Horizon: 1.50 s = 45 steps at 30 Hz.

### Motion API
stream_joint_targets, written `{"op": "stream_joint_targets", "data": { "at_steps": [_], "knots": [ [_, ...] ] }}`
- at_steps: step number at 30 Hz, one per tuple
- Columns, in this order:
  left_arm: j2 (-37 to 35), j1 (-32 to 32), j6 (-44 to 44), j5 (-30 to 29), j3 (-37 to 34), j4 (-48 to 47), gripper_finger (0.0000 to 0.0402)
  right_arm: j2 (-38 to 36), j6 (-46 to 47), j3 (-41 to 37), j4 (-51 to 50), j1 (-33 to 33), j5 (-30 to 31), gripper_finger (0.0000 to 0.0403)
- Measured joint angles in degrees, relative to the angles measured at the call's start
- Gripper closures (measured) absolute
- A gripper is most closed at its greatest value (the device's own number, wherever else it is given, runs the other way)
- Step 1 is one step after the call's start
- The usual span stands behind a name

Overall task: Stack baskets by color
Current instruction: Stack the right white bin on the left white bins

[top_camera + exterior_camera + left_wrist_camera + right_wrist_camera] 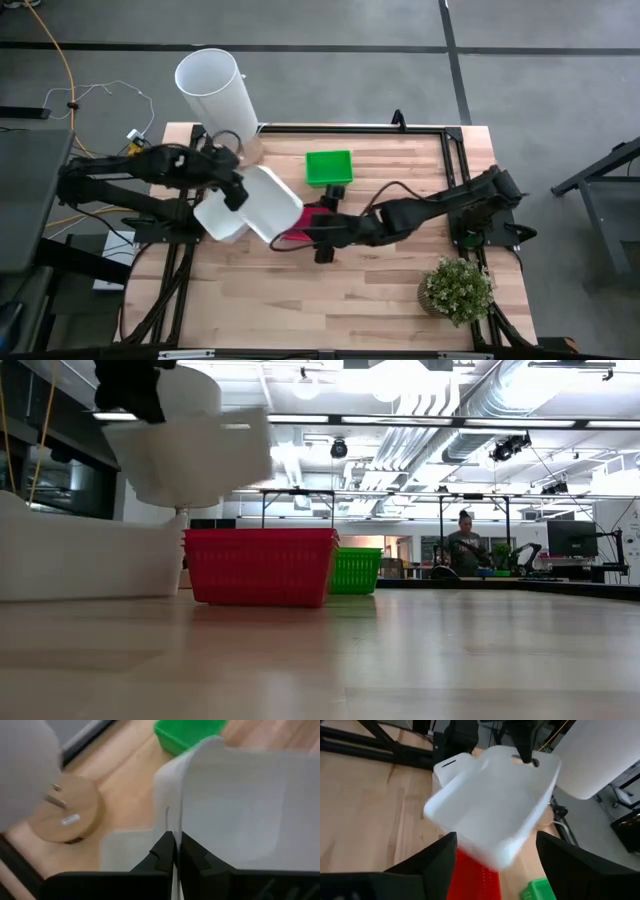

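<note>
Wood table (330,300) | left tool (175,852) clenched on white basket (268,205) | right tool (495,855) released | one red stack (260,565) | one green stack (329,167)

We see a desk (380,290) of pale wood planks, smooth with a satin sheen. White basket (265,205): plain matt plastic. Red basket (262,565) and green basket (329,167): plastic with mesh-like walls (red looks slightly glossy). White cylinder (213,88): smooth, matt. Its round base (67,812) looks like wood.

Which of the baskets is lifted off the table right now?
The white basket, pinched at its wall by the left pincer; the red basket and green basket sit on the table.
</note>
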Motion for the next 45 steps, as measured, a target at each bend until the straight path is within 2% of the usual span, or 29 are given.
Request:
{"op": "stream_joint_targets", "data": {
  "at_steps": [3, 7, 13, 19, 24, 29, 37, 42, 45],
  "knots": [
    [-1.86, -0.38, 0.08, -0.64, 2.91, -3.40, 0.0400, -1.77, 0.00, 0.04, -1.10, 1.27, 2.15, 0.0142],
    [-3.18, -0.43, -0.14, -1.41, 7.50, -3.13, 0.0400, -2.31, 1.24, 0.04, -3.19, 1.95, 2.93, 0.0142],
    [-3.82, -0.99, -6.50, -3.48, 13.43, -9.93, 0.0401, -2.53, 7.01, 0.02, -13.72, 2.01, 6.49, 0.0142],
    [-3.88, -7.03, -17.16, -6.75, 13.57, -20.51, 0.0401, -2.53, 13.36, 0.02, -26.08, 2.12, 14.03, 0.0142],
    [-3.72, -12.71, -19.46, -7.84, 13.57, -23.03, 0.0401, -2.62, 22.16, 0.02, -37.88, 2.09, 17.40, 0.0142],
    [-2.63, -15.09, -15.76, -8.35, 13.57, -23.22, 0.0401, -2.64, 28.52, 0.02, -45.46, 2.89, 20.79, 0.0142],
    [2.36, -14.76, -7.82, -13.71, 15.63, -24.39, 0.0401, -2.64, 36.25, 0.02, -53.86, 3.58, 22.49, 0.0142],
    [5.90, -13.66, -5.07, -17.29, 22.12, -23.90, 0.0401, -2.64, 35.77, 0.02, -52.42, 3.55, 22.39, 0.0143],
    [6.33, -13.41, -2.29, -21.14, 27.64, -21.01, 0.0401, -2.85, 31.00, -2.78, -43.70, 2.63, 21.10, 0.0149]
  ]
}}
